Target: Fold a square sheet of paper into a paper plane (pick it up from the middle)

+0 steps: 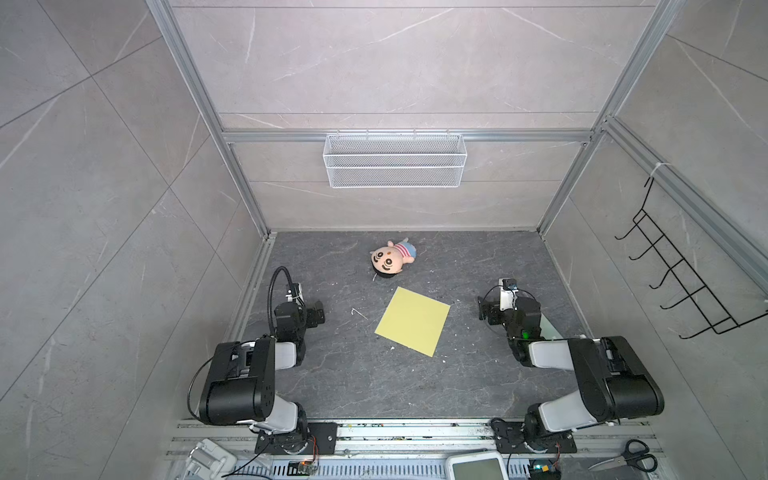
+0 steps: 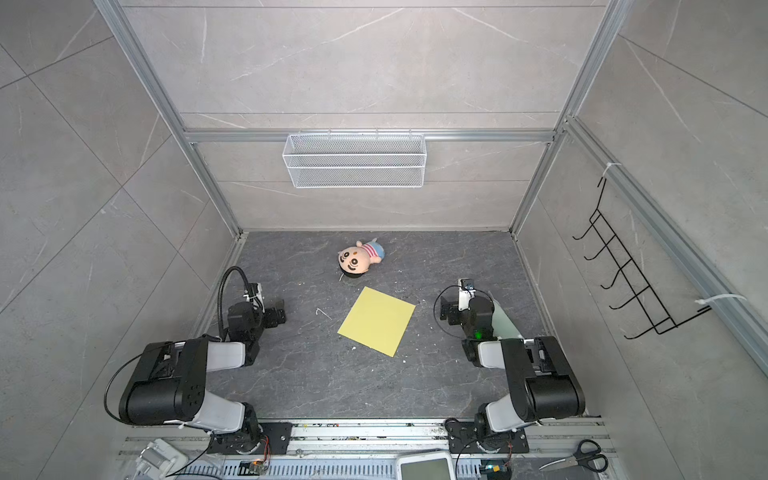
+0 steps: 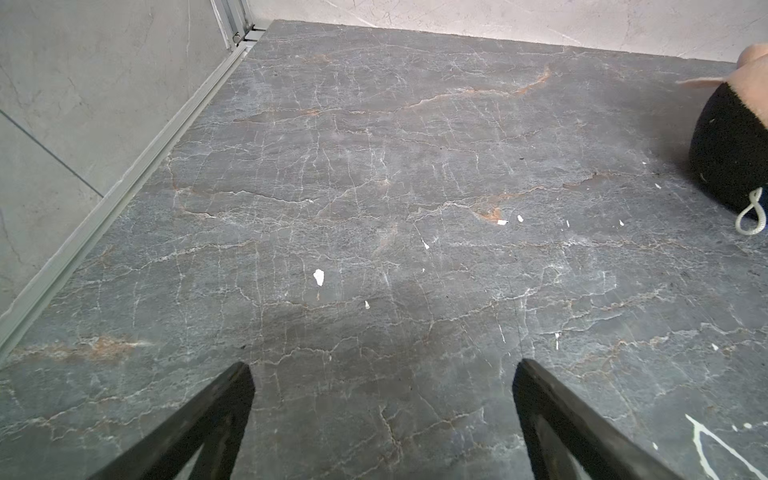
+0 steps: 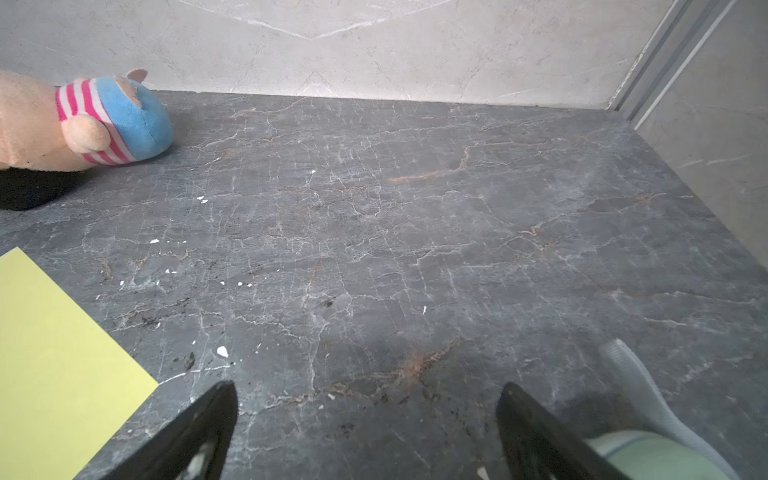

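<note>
While both arms stand low at the two sides of the dark grey marbled table (image 1: 374, 382), the thin pale-yellow square sheet of paper (image 1: 412, 321) lies flat in the middle between them, turned a little like a diamond, with no fold in it yet. Its far corner is near the small plush doll with a striped shirt (image 1: 390, 258), but they do not touch. The left gripper (image 3: 382, 370) has its two black fingers wide apart over bare stone and holds nothing. The right gripper (image 4: 366, 388) is the same, with one corner of the sheet just beside it and a pale green flat pad (image 4: 648, 457) partly under the arm. I think the step now is the first reach. A flat sheet on hard stone gives no edge to catch, so one claw should come straight down over the centre, press lightly and close slowly to raise a small ridge. Too much push may slide the sheet toward the doll.
</note>
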